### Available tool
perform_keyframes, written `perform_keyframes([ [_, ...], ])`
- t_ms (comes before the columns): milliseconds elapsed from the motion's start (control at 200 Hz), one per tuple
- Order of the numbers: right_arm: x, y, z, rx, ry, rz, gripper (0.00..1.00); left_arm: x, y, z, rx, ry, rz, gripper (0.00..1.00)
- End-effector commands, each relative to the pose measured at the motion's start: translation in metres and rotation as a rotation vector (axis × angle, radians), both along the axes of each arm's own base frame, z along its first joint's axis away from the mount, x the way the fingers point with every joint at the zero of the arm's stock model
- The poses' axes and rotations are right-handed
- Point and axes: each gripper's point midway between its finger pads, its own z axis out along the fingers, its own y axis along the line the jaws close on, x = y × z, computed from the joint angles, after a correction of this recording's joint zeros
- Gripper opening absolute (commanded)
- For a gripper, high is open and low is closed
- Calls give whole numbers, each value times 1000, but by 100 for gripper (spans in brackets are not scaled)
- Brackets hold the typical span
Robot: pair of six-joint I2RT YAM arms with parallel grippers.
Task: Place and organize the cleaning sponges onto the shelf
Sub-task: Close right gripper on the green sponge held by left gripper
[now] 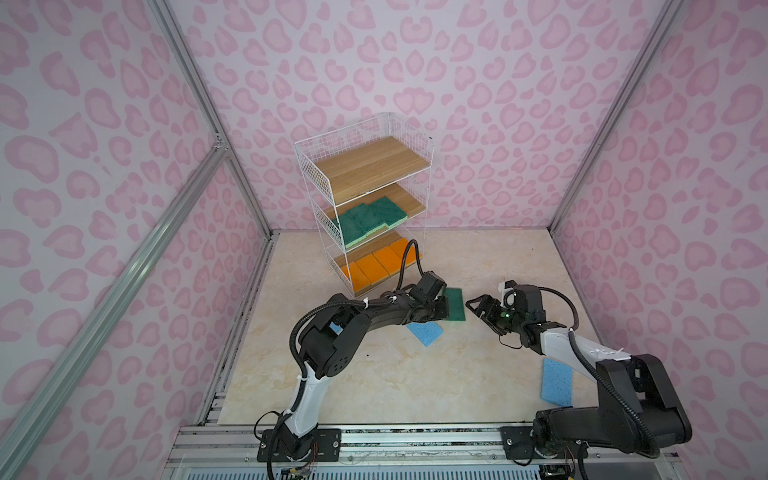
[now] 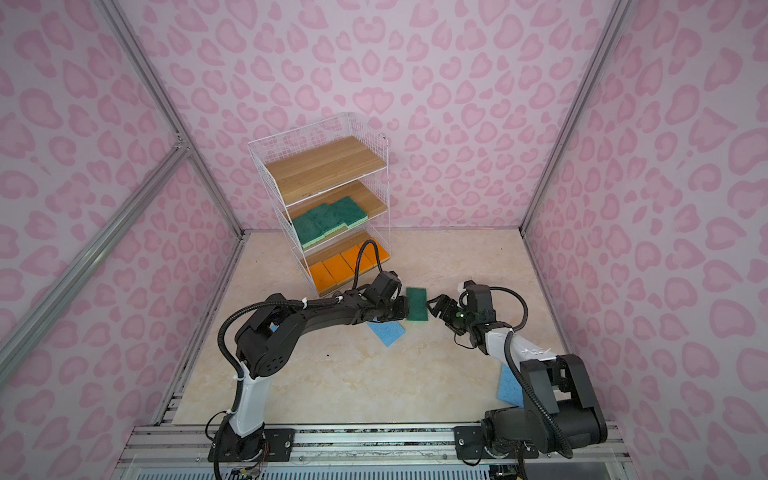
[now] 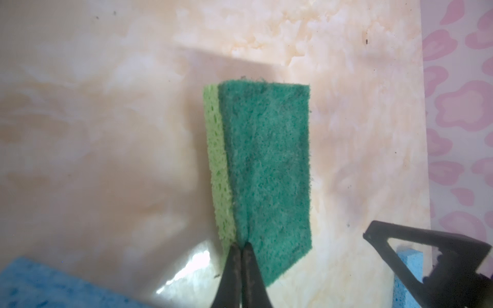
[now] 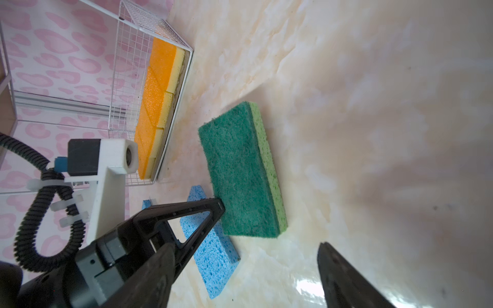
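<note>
Nearest the lens we see left gripper pinched shut on the edge of green sponge, flat on floor just near-right of 3-tier shelf. Beside it right gripper gapes empty. We judge middle tier, matching shelved greens.

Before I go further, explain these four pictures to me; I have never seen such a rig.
Two robot arms work at a marble-patterned table. Two pictures look down on the whole scene; the other two come from a camera on each arm's wrist. At the back stands a three-tier wire shelf: green sponges on its middle board, orange sponges on the bottom one, the top board bare. The left tool is pinched shut on the edge of a dark green sponge. The right tool is open and holds nothing. One light blue sponge lies beside the left tool, another by the right arm.
</note>
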Motion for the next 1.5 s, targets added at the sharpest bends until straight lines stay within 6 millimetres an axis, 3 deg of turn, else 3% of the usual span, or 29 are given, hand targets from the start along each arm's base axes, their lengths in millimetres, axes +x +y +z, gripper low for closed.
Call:
perform_keyframes([
  [0,-8,-2,1,-9,8,-1,85,8,0,43,-68,-68,43,4],
  [125,-14,-1,9,1,-13,-1,86,8,5,72,-110,-107,72,4],
  [155,-16,1,10,7,-15,3,86,4,12,66,-95,-97,83,4],
  [245,-19,10,18,39,-49,19,85,2,23,81,-113,-114,135,4],
  [505,-26,58,71,204,-232,101,70,-5,47,111,-199,-82,264,4],
  [890,-19,117,121,397,-343,142,65,-11,93,138,-307,-73,505,4],
  [1120,-7,138,132,477,-346,144,57,-15,104,148,-370,-60,586,4],
  [1495,-1,159,119,477,-308,166,53,-18,125,173,-401,-131,639,3],
])
